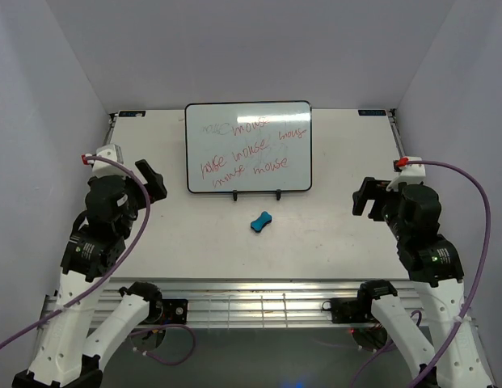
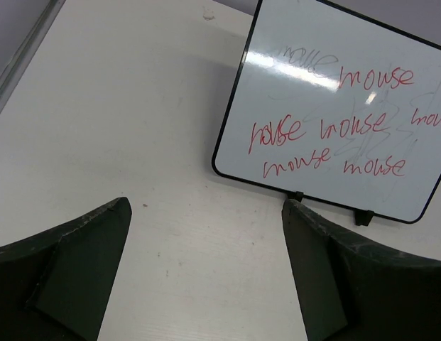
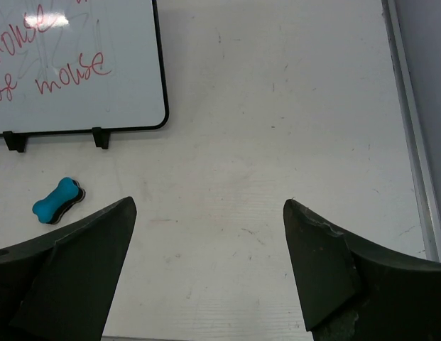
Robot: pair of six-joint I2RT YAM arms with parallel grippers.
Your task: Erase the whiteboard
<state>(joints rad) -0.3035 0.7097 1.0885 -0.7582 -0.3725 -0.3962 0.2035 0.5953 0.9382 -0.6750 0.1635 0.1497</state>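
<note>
The whiteboard (image 1: 248,147) stands propped on a black wire stand at the table's back middle, with red handwritten words on it. It also shows in the left wrist view (image 2: 341,114) and the right wrist view (image 3: 71,71). A small blue bone-shaped eraser (image 1: 261,220) lies on the table just in front of the board, also in the right wrist view (image 3: 57,200). My left gripper (image 1: 152,179) is open and empty, left of the board. My right gripper (image 1: 365,196) is open and empty, right of the board and eraser.
The table (image 1: 348,153) has a metal rail along its near edge (image 1: 259,301) and white walls on three sides. Purple cables loop beside both arms. The stand's black feet (image 1: 255,194) jut out in front of the board.
</note>
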